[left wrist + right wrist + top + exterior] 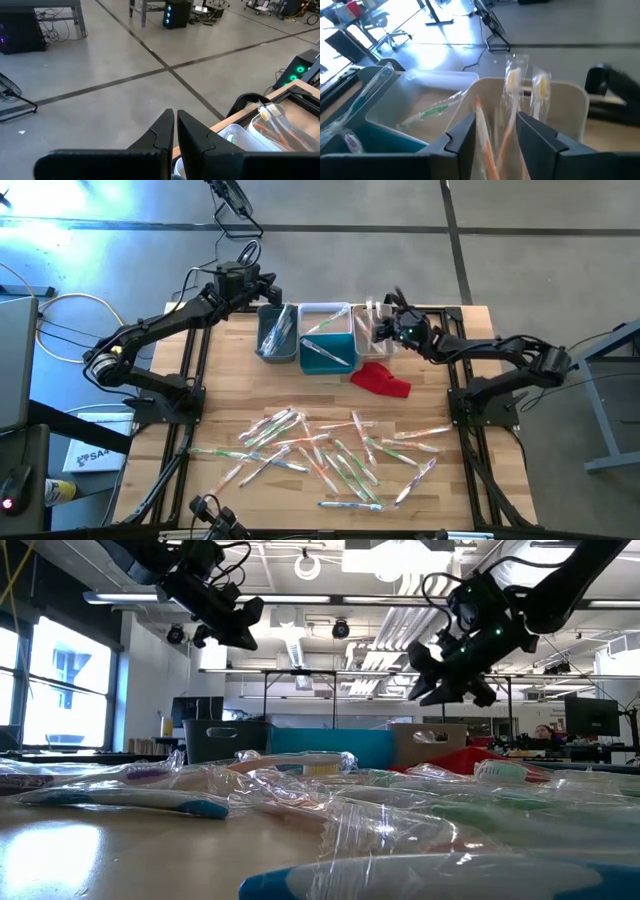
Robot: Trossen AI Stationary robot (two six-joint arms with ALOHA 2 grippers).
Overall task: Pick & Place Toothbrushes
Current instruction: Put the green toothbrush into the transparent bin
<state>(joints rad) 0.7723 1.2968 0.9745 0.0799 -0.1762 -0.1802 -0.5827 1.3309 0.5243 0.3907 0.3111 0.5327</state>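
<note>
The toothbrushes (pixel 330 455), thin ones in clear plastic wrappers with green, orange, blue and white handles, lay scattered across the near half of the light wooden tabletop (pixel 220 395). More of them stood or lay in the small bins at the far edge: a few in the grey rectangular bin (pixel 276 335), some in the white bin (pixel 322 317) and the teal bin (pixel 325 357) just in front of it, and orange-handled ones in the pale bin (pixel 570 107) at the right end of the row.

The right gripper (pixel 392 326) hung over that pale bin, its dark fingers (pixel 540 140) parted with the wrapped orange toothbrushes showing between them, holding nothing. A crumpled red cloth (pixel 381 379) lay just in front of the bins. The left gripper (pixel 268 290) hovered beyond the grey bin past the tabletop's far edge, its fingers (pixel 162 137) nearly together and empty.

On the floor left of the tabletop lay a white sheet (pixel 88 455) with dark lettering, too small to read.
</note>
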